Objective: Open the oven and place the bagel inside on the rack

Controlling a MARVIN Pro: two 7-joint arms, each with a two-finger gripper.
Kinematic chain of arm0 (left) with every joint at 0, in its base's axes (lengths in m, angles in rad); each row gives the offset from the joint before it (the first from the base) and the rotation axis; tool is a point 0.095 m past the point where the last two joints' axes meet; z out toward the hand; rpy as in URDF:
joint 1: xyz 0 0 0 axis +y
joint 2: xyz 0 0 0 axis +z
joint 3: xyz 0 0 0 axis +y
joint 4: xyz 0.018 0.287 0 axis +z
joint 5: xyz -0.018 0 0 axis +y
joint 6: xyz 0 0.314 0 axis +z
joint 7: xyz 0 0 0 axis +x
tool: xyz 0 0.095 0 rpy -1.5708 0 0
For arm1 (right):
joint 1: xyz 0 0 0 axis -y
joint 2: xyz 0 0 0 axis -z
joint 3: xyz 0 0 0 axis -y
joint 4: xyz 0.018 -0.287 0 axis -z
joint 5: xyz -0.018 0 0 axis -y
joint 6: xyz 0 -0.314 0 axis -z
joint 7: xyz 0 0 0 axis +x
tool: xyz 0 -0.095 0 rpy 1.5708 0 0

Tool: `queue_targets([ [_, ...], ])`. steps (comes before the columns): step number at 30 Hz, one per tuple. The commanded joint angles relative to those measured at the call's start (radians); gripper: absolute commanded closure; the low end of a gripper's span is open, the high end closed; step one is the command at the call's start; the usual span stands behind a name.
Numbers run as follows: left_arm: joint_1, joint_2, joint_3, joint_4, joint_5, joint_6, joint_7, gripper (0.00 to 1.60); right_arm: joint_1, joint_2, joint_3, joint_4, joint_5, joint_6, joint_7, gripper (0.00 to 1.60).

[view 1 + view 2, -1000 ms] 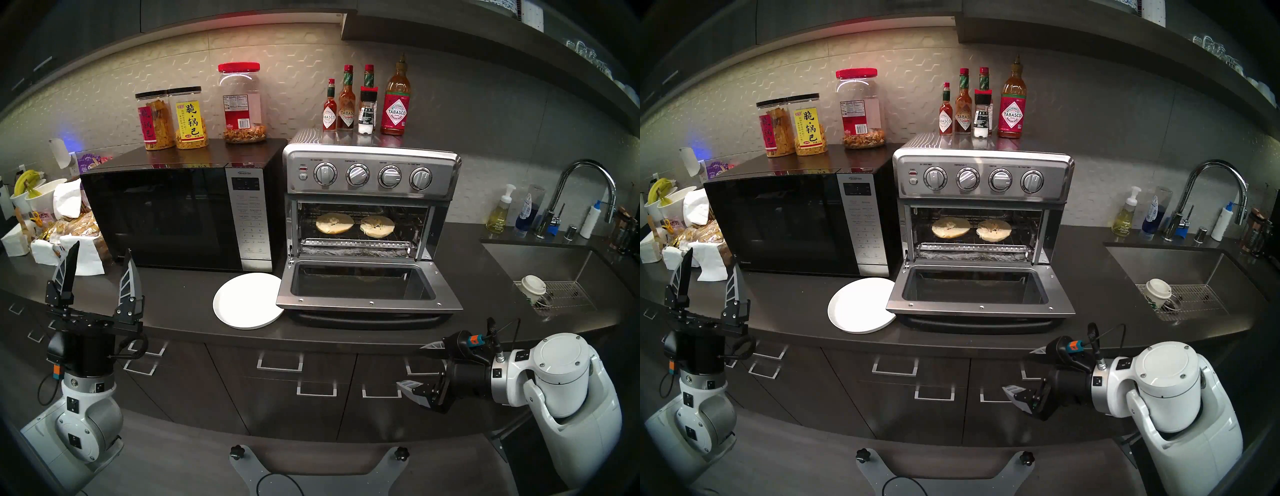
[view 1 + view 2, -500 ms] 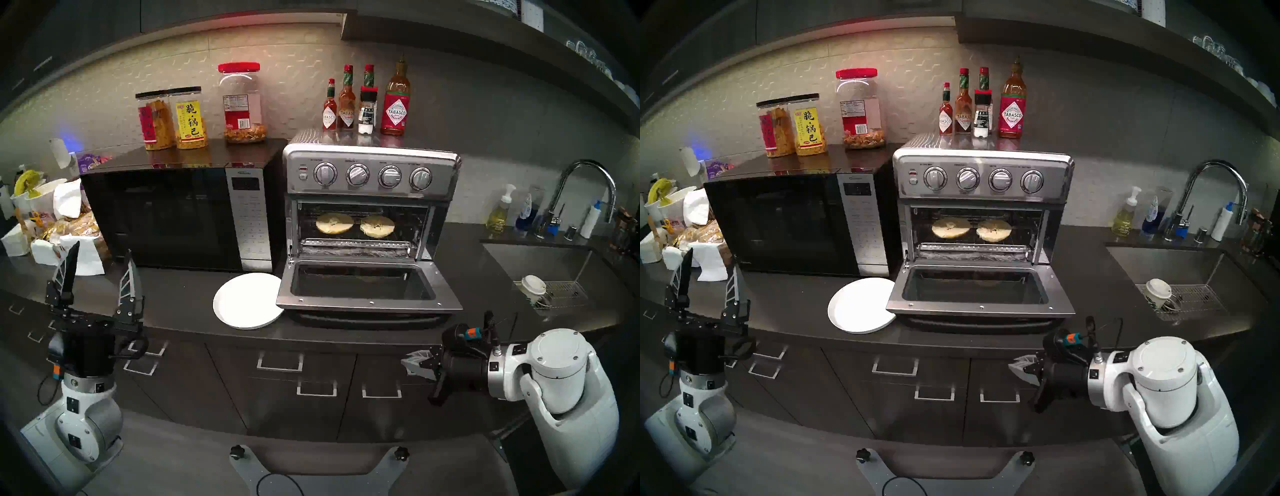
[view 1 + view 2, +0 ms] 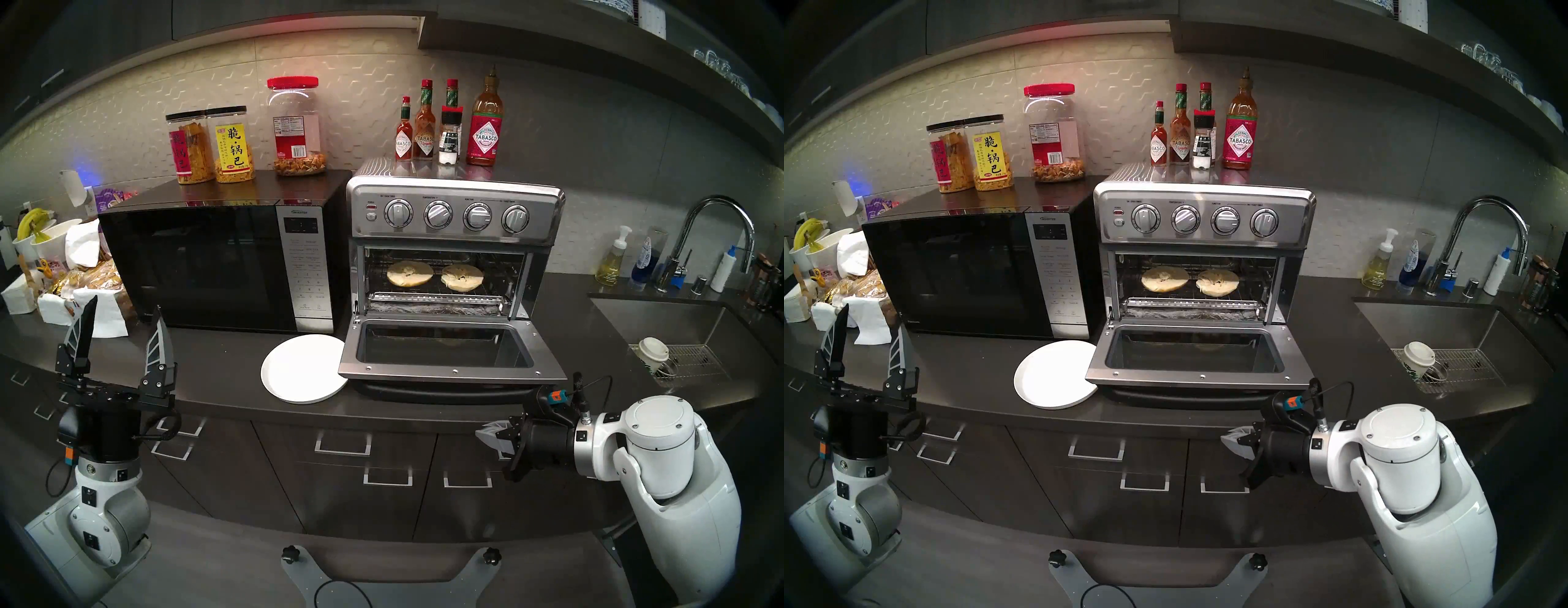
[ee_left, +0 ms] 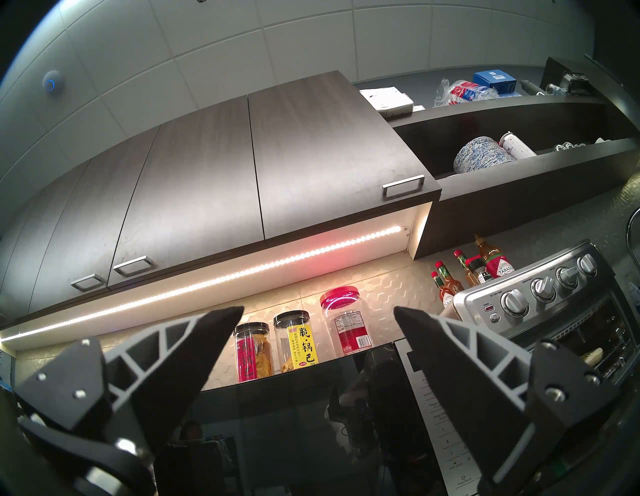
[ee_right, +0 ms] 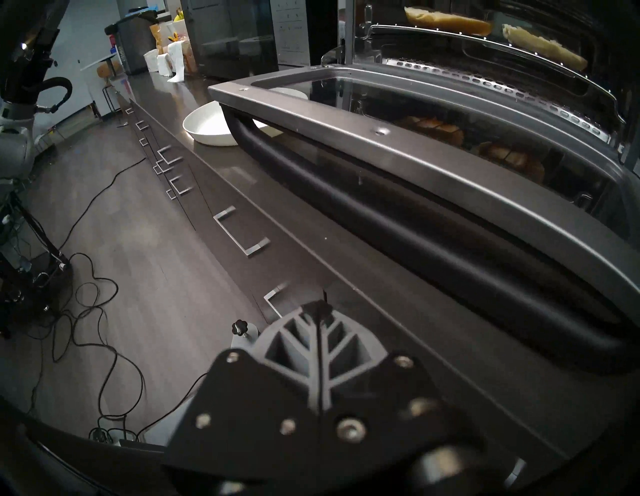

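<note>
The stainless oven (image 3: 454, 212) stands with its glass door (image 3: 449, 373) dropped flat. Two bagel halves (image 3: 410, 273) (image 3: 462, 277) lie cut face up, side by side on the wire rack (image 3: 437, 289) inside. The right wrist view shows them from below (image 5: 446, 22) (image 5: 547, 46), above the door's black bar handle (image 5: 381, 221). My right gripper (image 3: 483, 434) is shut and empty, just below the counter edge under the door's right front corner. My left gripper (image 3: 126, 303) points upward, open and empty, at the counter's left front, far from the oven.
A bare white plate (image 3: 303, 368) sits left of the oven door, partly under its corner. The black microwave (image 3: 212, 263) stands left of the oven with snack jars on top. Sauce bottles (image 3: 483, 127) stand on the oven. To the right is a sink (image 3: 679, 322) with a paper cup (image 3: 653, 352).
My right gripper went from open to shut, and the right arm moved slightly left toward the counter edge under the door. The left arm, bagel halves and door stayed put.
</note>
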Motion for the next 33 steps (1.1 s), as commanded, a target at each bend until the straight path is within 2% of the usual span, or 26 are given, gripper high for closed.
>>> queue_targets([
  [1,0.000,0.002,-0.008,-0.020,0.002,-0.001,-0.001,0.00,0.075,-0.039,-0.025,0.014,0.008,0.015,-0.024,1.60],
  [20,0.002,0.005,-0.007,-0.020,0.005,-0.001,0.005,0.00,0.134,-0.099,-0.046,0.098,0.035,0.028,-0.061,1.60],
  [33,0.003,0.007,-0.007,-0.020,0.006,0.000,0.009,0.00,0.143,-0.115,-0.057,0.097,0.043,0.036,-0.075,1.60],
])
